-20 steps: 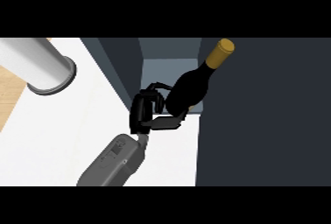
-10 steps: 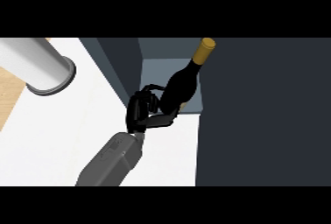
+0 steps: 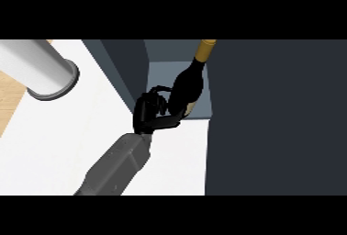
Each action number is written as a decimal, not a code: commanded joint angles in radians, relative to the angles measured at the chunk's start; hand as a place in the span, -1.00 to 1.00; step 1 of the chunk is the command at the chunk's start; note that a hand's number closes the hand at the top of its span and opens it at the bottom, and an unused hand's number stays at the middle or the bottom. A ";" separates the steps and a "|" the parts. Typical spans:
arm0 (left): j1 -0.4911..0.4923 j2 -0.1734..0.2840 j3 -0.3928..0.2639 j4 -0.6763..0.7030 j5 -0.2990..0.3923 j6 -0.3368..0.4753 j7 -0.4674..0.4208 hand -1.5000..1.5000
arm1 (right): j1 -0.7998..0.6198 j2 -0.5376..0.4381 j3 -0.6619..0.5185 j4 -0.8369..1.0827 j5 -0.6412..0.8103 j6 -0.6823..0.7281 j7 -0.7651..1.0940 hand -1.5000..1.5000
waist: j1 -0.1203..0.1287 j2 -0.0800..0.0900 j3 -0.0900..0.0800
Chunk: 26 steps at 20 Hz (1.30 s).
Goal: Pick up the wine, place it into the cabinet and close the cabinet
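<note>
Hand (image 3: 152,114): fingers (image 3: 157,92) are grasping the bottle (image 3: 187,85).
Bottle: leaning beyond the fingers, inside the cabinet (image 3: 163,59) opening.
Door (image 3: 278,114): standing close right of the fingers.
Bench (image 3: 61,137): lying open to their left.

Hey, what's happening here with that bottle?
A robot arm is putting a wine bottle into a dark cabinet. One black hand, at the end of a grey forearm coming up from the lower edge, is curled round the bottle's lower body. The bottle leans, its gold-capped neck pointing up and to the right, its base at the front edge of the pale shelf. A grey cylinder stands on the white counter.
</note>
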 commanded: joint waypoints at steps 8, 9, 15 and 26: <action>-0.172 0.000 -0.015 0.111 0.129 -0.017 0.013 1.00 | 0.074 0.013 0.027 -0.066 -0.006 0.019 0.006 -1.00 | -0.011 0.000 0.000; -0.165 0.000 0.009 0.155 0.142 -0.070 -0.004 1.00 | 0.008 0.032 0.025 0.056 0.056 0.017 -0.078 -1.00 | -0.006 0.003 0.000; -0.271 0.000 -0.012 0.280 0.212 -0.063 -0.036 1.00 | 0.022 0.010 0.008 0.074 0.019 0.063 -0.107 -1.00 | -0.031 0.009 0.000; -0.323 0.000 -0.027 0.400 0.239 -0.056 0.019 1.00 | 0.009 0.021 0.058 0.047 0.036 0.044 -0.064 -1.00 | -0.041 0.012 -0.001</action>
